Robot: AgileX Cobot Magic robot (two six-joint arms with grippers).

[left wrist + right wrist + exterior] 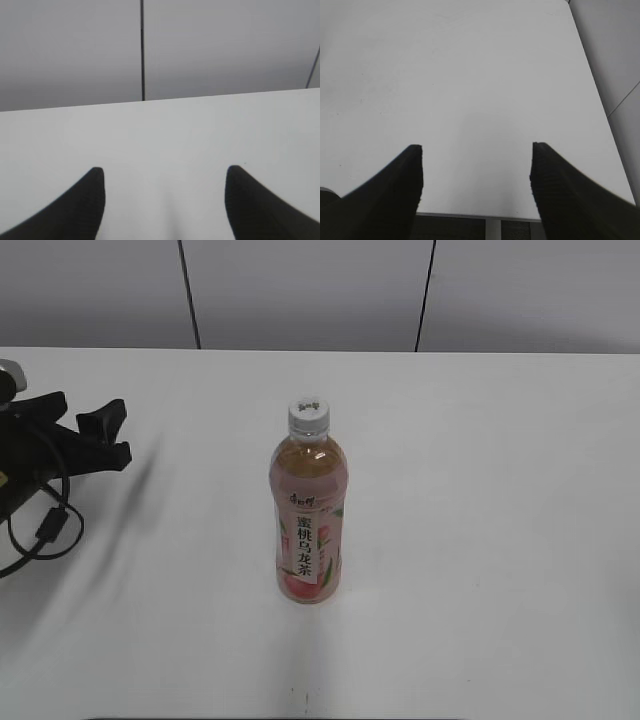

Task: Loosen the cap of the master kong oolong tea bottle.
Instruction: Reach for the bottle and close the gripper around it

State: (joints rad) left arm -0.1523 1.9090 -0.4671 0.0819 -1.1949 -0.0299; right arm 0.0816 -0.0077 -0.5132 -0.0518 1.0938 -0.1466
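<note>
The master kong oolong tea bottle (309,520) stands upright in the middle of the white table (480,490) in the exterior view. It holds pinkish tea and has a pink-and-white label. The white cap (309,415) sits on its neck. My left gripper (108,437) is open and empty at the far left, well apart from the bottle. In the left wrist view its jaws (165,172) are spread over bare table. My right gripper (476,149) is open and empty over bare table; it is out of the exterior view. Neither wrist view shows the bottle.
A grey panelled wall (300,290) runs behind the table. A black cable (45,525) loops beside the left arm. The right wrist view shows a table edge (480,216) just beneath the jaws.
</note>
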